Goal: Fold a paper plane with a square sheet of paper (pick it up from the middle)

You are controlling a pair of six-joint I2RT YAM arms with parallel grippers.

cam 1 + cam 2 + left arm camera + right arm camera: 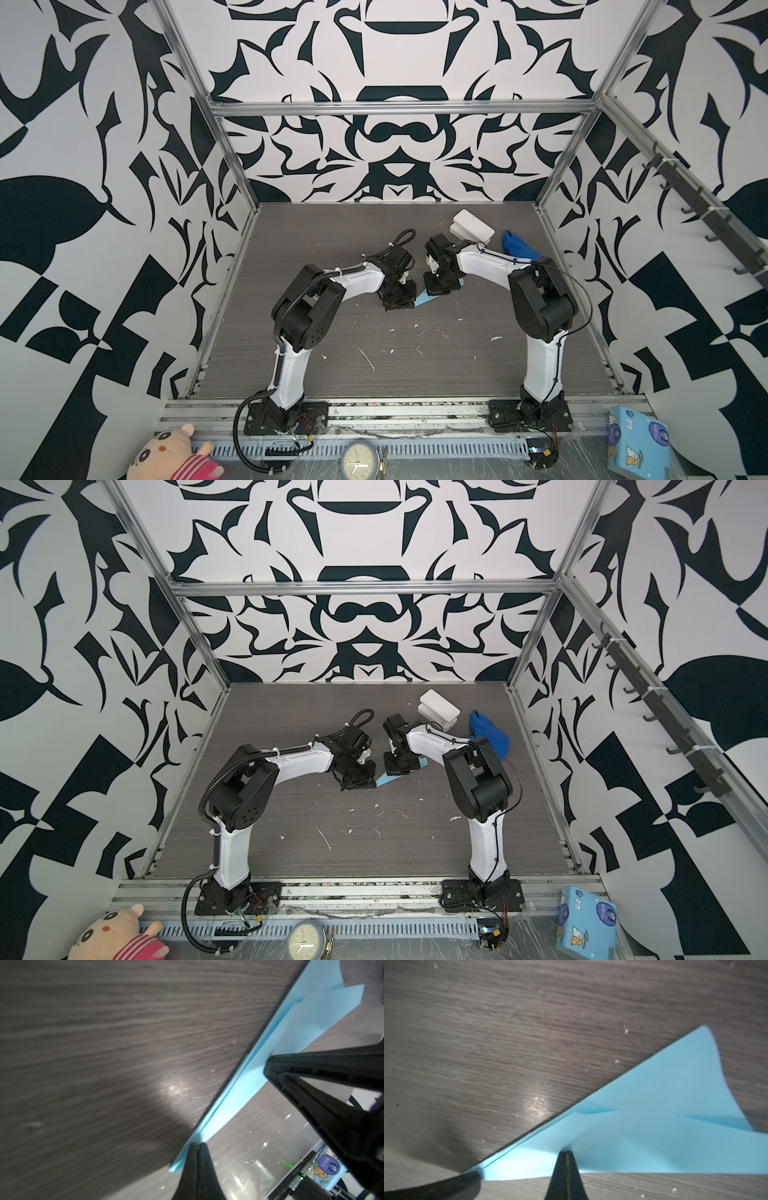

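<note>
A dark wood-grain table (374, 353) flecked with white scraps sits inside a booth with black-and-white patterned walls. Two white-and-black robot arms reach in from the near edge.

At the far left of the near rail lies a pink-and-cream plush toy (166, 453). Beside it to the right is a round dial clock (357, 459).

The left gripper (407, 305) is lowered to the table near the middle. In the left wrist view its fingertips (193, 1153) are pressed together with no gap, resting at the narrow nose end of the paper plane (239, 1095). Whether a fold of paper is nipped between them cannot be told.

In both top views the paper plane (424, 301) (384, 780) lies at mid-table between the two grippers, mostly hidden under them. It is a slim, light-blue, creased dart lying low on the table.

The right gripper (435, 291) is just right of the left one, over the wider part of the plane. In the right wrist view its jaws (566, 1153) are also closed tight, and the paper puckers where the tips touch it.

Farther back and to the right sit a white box (471, 228) and a royal-blue cloth lump (519, 247). At the near right corner stands a light-blue printed box (638, 440).
</note>
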